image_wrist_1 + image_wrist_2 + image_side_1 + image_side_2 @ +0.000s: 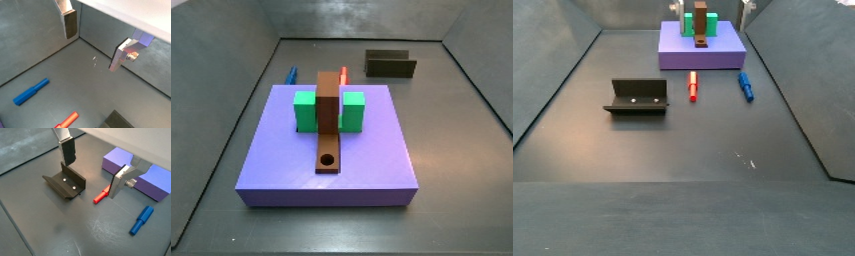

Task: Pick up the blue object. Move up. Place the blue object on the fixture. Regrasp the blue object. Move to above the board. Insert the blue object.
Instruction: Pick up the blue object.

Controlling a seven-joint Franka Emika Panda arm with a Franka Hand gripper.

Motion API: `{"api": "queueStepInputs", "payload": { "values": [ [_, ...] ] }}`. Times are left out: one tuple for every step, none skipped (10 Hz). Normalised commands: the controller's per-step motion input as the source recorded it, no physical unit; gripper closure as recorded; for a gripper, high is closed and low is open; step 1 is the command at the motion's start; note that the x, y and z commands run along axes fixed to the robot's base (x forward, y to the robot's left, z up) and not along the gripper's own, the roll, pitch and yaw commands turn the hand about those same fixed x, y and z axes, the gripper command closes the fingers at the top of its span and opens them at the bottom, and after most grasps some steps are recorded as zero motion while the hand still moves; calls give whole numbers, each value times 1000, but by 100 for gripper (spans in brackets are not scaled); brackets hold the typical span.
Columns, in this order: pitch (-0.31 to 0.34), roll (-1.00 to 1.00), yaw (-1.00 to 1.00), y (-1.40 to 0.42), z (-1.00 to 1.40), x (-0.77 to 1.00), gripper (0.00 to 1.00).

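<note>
Overhead, gripper (pixel 92 169) hanging with fingers (pixel 67 150) spread apart and nothing between them; blue stick (pixel 746 86) lying flat on the grey floor just beside the violet board (pixel 700 54), parallel to a red stick (pixel 694 89); dark fixture (pixel 639 97) standing apart from both, past the red stick.

My gripper (pixel 92 165) hangs above the floor with its jaws apart and nothing between them, its fingers (pixel 120 182) flat plates of brushed silver metal faced with matt dark pads. The blue object (pixel 141 220) and the red stick (pixel 101 194) have the smooth, slightly shiny look of moulded plastic, and the board (pixel 331 150) is a matt violet-blue slab carrying matt green blocks (pixel 306 110) and a dull brown strip (pixel 330 122) that looks like wood. The fixture (pixel 66 183) is dark with a faint satin sheen, and the grey floor (pixel 673 150) looks smooth, scuffed with fine pale scratches.
</note>
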Motion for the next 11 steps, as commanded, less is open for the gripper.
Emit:
{"api": "queueStepInputs", "payload": {
  "values": [
    [0,0,0,-29,0,0,0],
    [-6,0,0,0,-23,0,0],
    [-6,0,0,0,0,0,0],
    [-17,0,0,0,-29,-14,0],
    [0,0,0,0,-20,0,0],
    [-13,0,0,0,-49,0,0],
    [-31,-13,0,-54,-131,-74,0],
    [-39,0,0,-129,-134,-103,0],
    [-19,0,0,-74,-69,-29,0],
    [-16,0,0,-49,-54,-23,0],
    [-26,-13,0,-54,-77,-46,0]
  ]
}}
